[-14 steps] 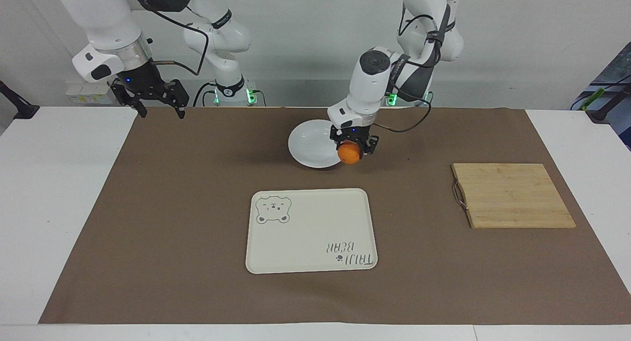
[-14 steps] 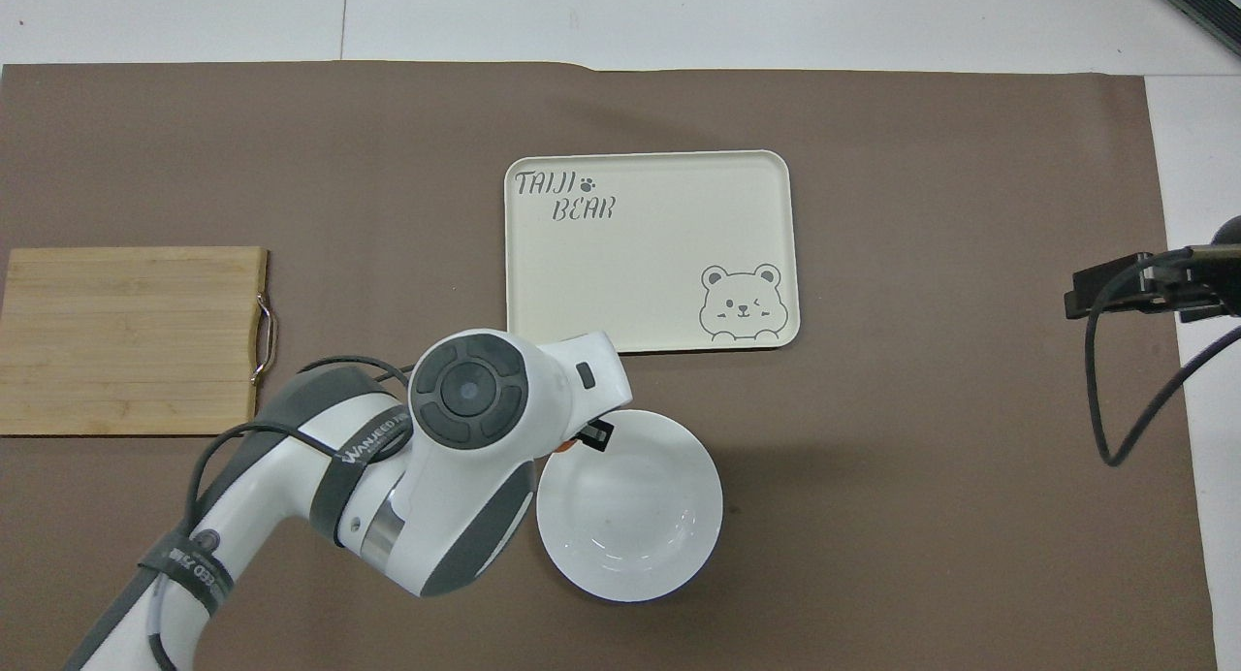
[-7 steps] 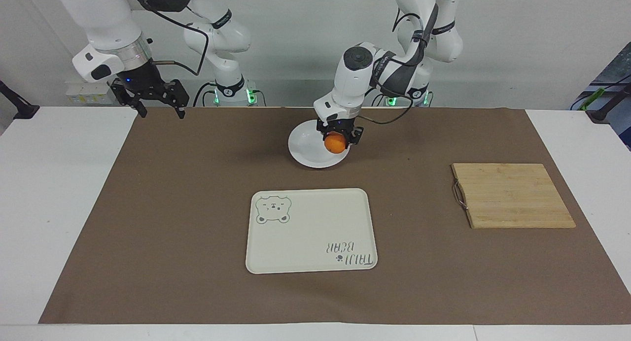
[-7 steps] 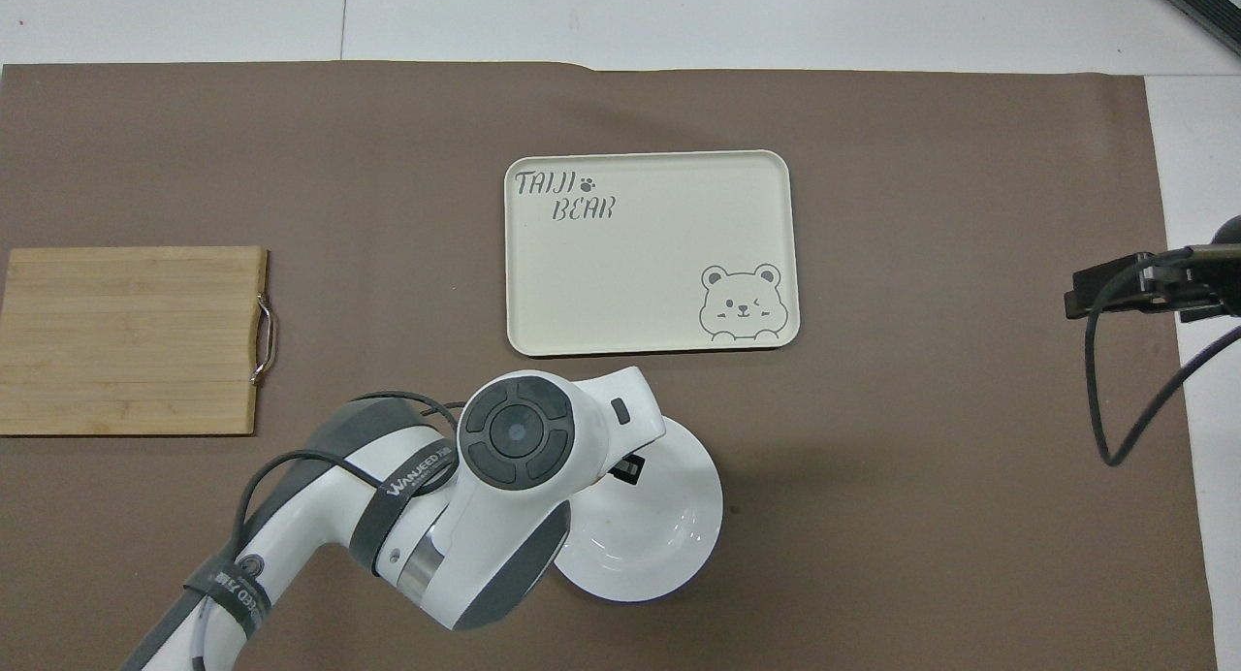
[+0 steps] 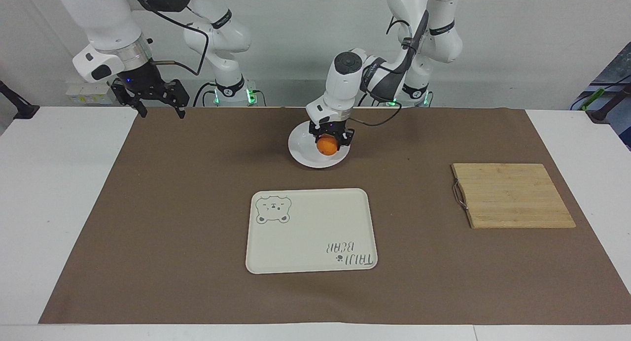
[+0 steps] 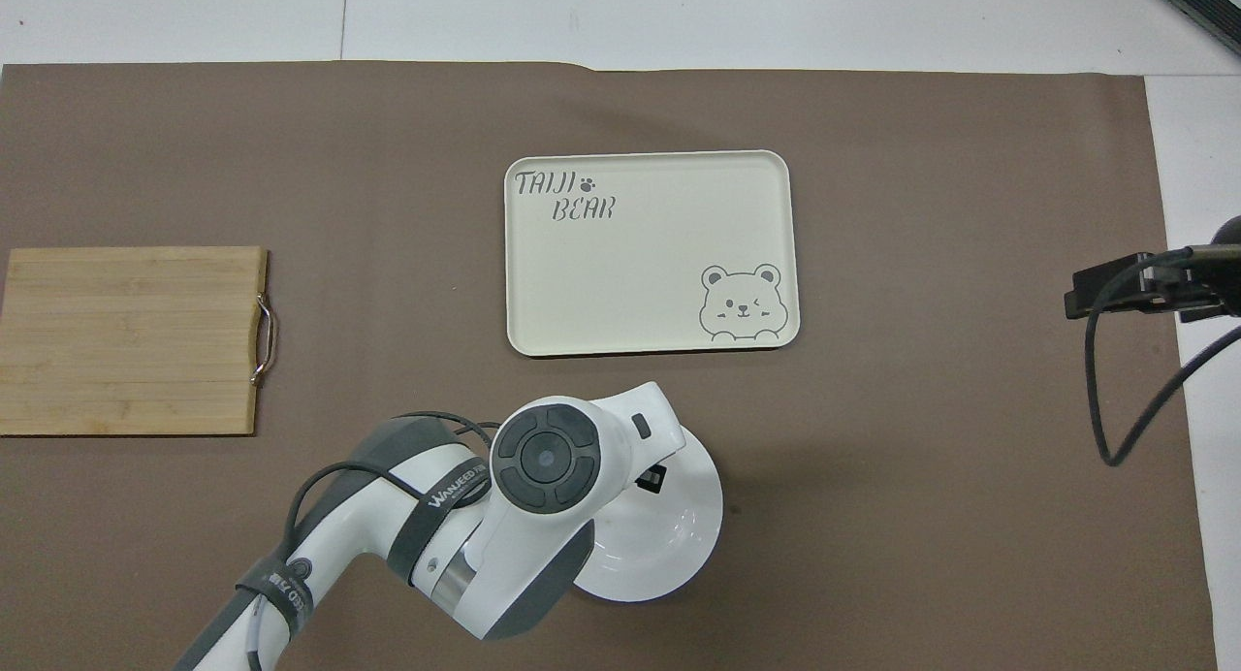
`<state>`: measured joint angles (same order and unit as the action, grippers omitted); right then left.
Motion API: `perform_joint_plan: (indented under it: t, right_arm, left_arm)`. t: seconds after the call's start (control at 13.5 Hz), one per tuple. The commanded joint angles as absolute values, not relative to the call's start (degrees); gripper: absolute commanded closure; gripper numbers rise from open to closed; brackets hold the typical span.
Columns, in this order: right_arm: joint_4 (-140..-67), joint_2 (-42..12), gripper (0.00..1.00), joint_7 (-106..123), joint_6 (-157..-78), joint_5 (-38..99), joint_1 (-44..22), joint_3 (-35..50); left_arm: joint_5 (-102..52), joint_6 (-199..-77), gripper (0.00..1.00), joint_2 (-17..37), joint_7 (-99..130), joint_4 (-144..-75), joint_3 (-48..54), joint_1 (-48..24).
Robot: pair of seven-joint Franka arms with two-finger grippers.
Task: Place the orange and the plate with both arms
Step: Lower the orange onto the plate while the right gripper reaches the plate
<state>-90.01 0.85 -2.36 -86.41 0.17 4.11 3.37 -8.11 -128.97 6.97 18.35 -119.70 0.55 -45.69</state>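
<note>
My left gripper (image 5: 328,145) is shut on the orange (image 5: 327,145) and holds it over the white plate (image 5: 301,149), low above the dish. From overhead the left arm's wrist covers the orange and much of the plate (image 6: 684,540). The plate rests on the brown mat, nearer to the robots than the cream tray. My right gripper (image 5: 157,108) hangs open and waits above the mat's side edge at the right arm's end; overhead only part of it (image 6: 1125,288) shows at the frame's edge.
A cream bear tray (image 5: 311,230) lies mid-mat, farther from the robots than the plate. A wooden cutting board (image 5: 510,195) with a metal handle sits toward the left arm's end. The brown mat (image 5: 187,208) covers most of the table.
The left gripper carried the orange from beside the plate's rim to over the plate, toward the robots. The right arm stayed still.
</note>
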Motion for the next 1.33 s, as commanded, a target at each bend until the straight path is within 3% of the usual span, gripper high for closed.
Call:
perform_joint_plan:
  t: [0.0, 0.07, 0.15, 0.3, 0.37, 0.44, 0.81, 1.26]
  right_arm:
    - [-98.59, 6.58, 0.0, -1.14, -88.58, 2.01, 4.31, 3.52]
    - [-101.92, 7.81, 0.0, -1.06, -90.33, 2.11, 4.22, 3.6]
    - [-105.43, 9.65, 0.0, -1.14, -92.44, 2.2, 4.04, 3.6]
    - [-111.33, 12.03, 0.0, -1.32, -97.19, 2.9, 2.38, 3.69]
    - [-113.36, 12.48, 0.0, -1.41, -98.34, 2.99, 2.2, 3.69]
    - [-114.6, 12.48, 0.0, -1.41, -99.48, 3.77, 1.5, 3.69]
    - [-121.89, 12.48, 0.0, -2.54, -106.94, 5.54, -2.1, 3.69]
    - [-132.62, 10.21, 0.0, -4.92, -123.47, 12.39, -9.39, 3.69]
  left_arm:
    - [-8.88, -130.96, 1.0, 7.29, 18.98, -120.94, -0.53, -47.11]
    - [-8.88, -130.96, 1.0, 7.21, 19.07, -121.29, -0.53, -47.2]
    - [-8.88, -130.7, 0.93, 6.95, 19.33, -121.38, -0.53, -47.72]
    - [-8.88, -130.61, 0.51, 6.59, 21.79, -122.08, -0.53, -48.25]
    - [-8.88, -130.52, 0.23, 6.59, 21.8, -121.99, -0.53, -48.34]
    - [-8.88, -130.34, 0.0, 6.59, 21.45, -121.99, -0.53, -48.34]
    - [-8.88, -130.17, 0.0, 7.03, 20.83, -121.29, -0.62, -48.25]
    - [-8.09, -130.08, 0.0, 7.12, 18.81, -118.74, -0.97, -44.57]
